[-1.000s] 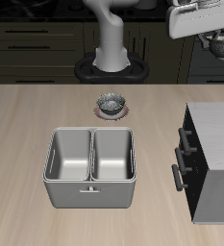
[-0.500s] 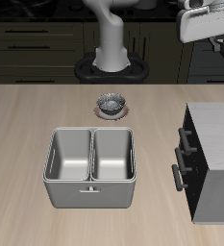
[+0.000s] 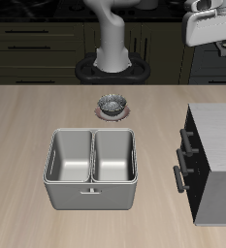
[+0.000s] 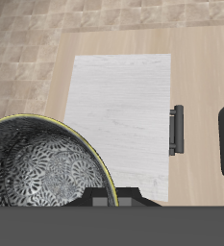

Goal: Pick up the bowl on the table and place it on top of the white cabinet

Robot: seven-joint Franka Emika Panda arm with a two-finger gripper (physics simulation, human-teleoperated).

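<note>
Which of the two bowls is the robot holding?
The patterned bowl, held above the white cabinet; the other bowl sits on a reddish disc.

A simulated kitchen is shown. A light wood-grain counter point(image 3: 27, 126) is backed by a row of dark cupboard fronts point(image 3: 37, 44) with drawer lines. A grey two-compartment metal basin point(image 3: 92, 170) is set on the counter, and beige stone floor tiles point(image 4: 22, 34) are seen beyond the counter's edge in the wrist view.
</note>
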